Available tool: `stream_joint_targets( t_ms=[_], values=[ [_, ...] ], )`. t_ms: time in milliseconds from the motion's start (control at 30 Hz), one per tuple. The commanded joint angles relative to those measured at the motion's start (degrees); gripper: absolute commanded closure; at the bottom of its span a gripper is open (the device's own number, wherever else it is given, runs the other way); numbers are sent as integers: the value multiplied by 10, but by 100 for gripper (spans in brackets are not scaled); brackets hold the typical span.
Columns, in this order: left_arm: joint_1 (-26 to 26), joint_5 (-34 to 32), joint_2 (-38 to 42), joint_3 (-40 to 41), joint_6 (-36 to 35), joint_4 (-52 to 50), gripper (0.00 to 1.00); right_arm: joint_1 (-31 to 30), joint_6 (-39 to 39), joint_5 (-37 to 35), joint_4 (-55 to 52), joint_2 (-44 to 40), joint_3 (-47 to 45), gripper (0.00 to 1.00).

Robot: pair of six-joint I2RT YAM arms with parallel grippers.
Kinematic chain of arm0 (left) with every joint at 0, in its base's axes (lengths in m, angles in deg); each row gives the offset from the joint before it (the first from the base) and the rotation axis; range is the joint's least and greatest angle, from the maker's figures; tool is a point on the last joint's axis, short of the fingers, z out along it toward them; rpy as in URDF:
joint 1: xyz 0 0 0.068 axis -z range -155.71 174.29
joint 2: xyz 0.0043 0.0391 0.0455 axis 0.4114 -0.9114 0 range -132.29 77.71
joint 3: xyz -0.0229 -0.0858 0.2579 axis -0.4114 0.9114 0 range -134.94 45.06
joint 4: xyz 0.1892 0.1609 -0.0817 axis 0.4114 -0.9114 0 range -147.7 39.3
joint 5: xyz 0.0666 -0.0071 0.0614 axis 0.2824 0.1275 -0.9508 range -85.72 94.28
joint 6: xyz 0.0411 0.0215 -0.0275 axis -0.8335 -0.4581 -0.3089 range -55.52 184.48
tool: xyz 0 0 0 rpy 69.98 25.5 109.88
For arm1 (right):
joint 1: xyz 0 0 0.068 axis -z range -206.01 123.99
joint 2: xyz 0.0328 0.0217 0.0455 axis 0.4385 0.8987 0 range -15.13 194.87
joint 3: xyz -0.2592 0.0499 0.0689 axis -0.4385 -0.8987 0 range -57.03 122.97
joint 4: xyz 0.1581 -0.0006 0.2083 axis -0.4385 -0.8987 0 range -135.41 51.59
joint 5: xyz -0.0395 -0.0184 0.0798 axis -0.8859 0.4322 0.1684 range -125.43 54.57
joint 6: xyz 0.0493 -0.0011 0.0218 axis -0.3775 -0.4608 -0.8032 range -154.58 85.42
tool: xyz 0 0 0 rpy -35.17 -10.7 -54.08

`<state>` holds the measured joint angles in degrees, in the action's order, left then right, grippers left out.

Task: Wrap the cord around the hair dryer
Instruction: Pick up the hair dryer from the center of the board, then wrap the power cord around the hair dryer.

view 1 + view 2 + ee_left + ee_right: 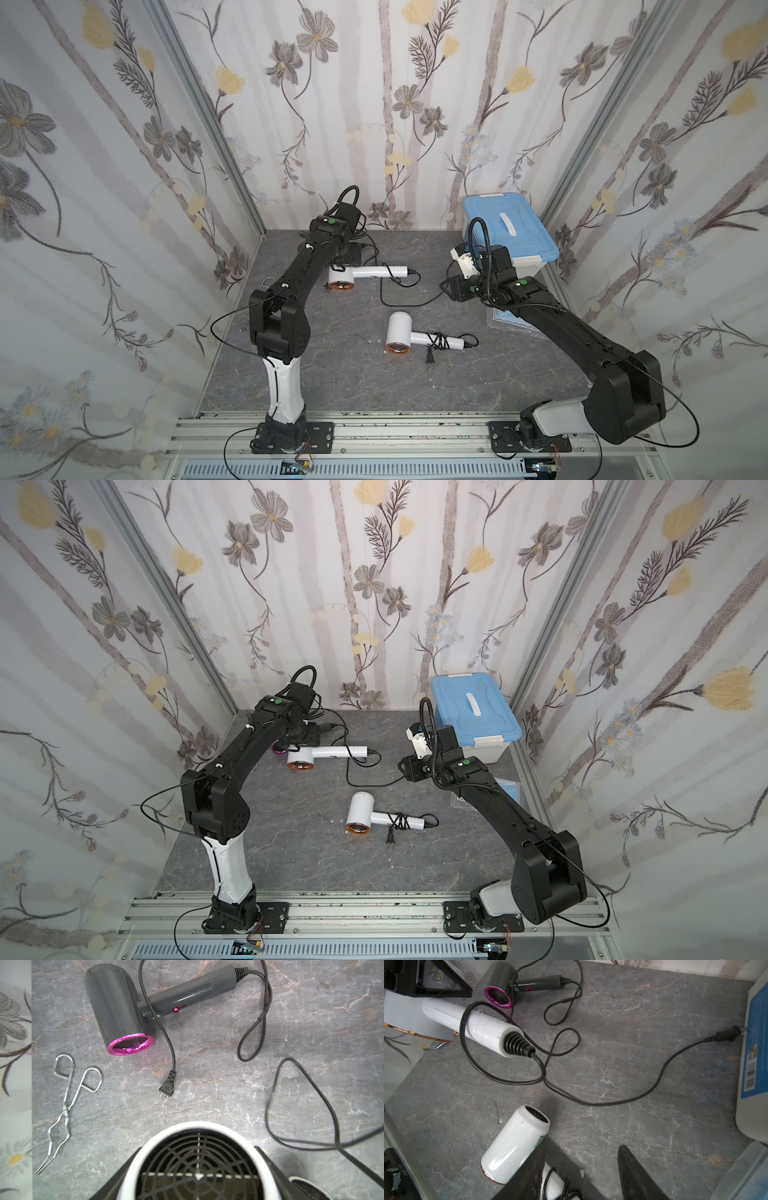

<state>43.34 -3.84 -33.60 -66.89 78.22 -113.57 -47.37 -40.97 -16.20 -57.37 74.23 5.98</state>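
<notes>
Black left fingers (112, 1188) flank the barrel of the white hair dryer (365, 272) and appear clamped on it. The right fingers (639, 1178) stand apart with nothing between them, hovering over the surface (332, 374). The held dryer is up in the air, toward the back left corner, its handle parallel to the back edge. One loop of its cord (591, 1104) lies over the handle; the rest trails loose to the plug (726, 1035), just beside the blue-lidded box (486, 212) in the back right corner. The glossy hard shell is probably light but slippery, so the broad barrel makes the sounder anchor. The cord looks thin and limp, likely to spring out of slack turns, and is best pinched at the rigid plug or just behind it. A second white dryer (399, 328), cord wound on its handle, lies mid-surface. A grey dryer (116, 1007) and wire tongs (66, 1101) lie nearer the back left corner.
</notes>
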Motion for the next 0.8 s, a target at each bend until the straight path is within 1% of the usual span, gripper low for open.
stream_joint_targets(
  t_ms=[0, 67, 133, 300, 367, 467, 567, 633, 700, 767],
  values=[
    [0, 40, 33, -17, -10, -29, 100, 10, 40, 99, 98, -2, -12, 41],
    [0, 67, 52, -23, -4, -25, 100, 18, 41, 163, 165, -10, -44, 40],
    [1, 92, 66, -35, 2, -25, 100, 21, 39, 219, 260, -21, -91, 39],
    [3, 113, 83, -79, 5, -46, 100, 23, 19, 249, 453, -31, -182, 39],
    [3, 128, 92, -89, 10, -45, 100, 23, -4, 273, 514, -12, -197, 39],
    [3, 139, 103, -100, 29, -45, 100, 22, -75, 312, 632, 49, -203, 40],
    [3, 151, 121, -94, 44, -35, 100, 16, -139, 313, 734, 101, -225, 40],
    [3, 162, 126, -97, 50, -32, 100, 2, -169, 307, 787, 127, -223, 40],
    [3, 171, 129, -103, 54, -33, 100, -18, -167, 293, 790, 146, -212, 38],
    [4, 180, 132, -102, 58, -29, 100, -33, -172, 279, 807, 166, -179, 34]
  ],
)
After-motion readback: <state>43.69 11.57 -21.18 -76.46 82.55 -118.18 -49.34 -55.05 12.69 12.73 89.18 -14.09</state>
